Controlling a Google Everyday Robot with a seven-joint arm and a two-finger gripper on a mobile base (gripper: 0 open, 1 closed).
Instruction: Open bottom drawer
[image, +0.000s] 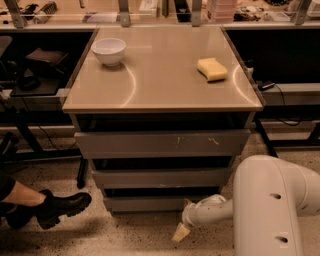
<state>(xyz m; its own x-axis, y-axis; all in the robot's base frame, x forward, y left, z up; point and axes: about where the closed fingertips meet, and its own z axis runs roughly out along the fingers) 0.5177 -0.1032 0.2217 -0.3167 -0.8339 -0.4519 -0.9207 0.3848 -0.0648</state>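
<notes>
Tan flat-topped bench (165, 80) with a stack of three grey handleless drawer fronts under it. The plain dull-grey bottom drawer (150, 203) is the lowest front, just above the speckled floor (125, 236), and looks pushed in. Above it sits the mid-width grey middle drawer front (160, 178). Above that is the widest grey top drawer front (162, 144), with pale scratch marks right of centre. Dark gaps separate the three fronts.

The gripper (183, 226) is low, near the floor, just beside the bottom drawer's lower right corner. Its cream tip points down and left. Can't tell if it touches the drawer, but it is open. The bulky white robot arm (270, 210) fills the lower right and reaches left to the gripper.

On the bench top, a round white bowl (109, 51) stands upright at the back left. A yellow rectangular sponge (212, 69) lies at the back right, well apart from the bowl.

A person's black chunky boot (60, 208) rests on the floor at lower left, near the bench's left side. Cluttered shelves and cables lie behind and beside the bench.
</notes>
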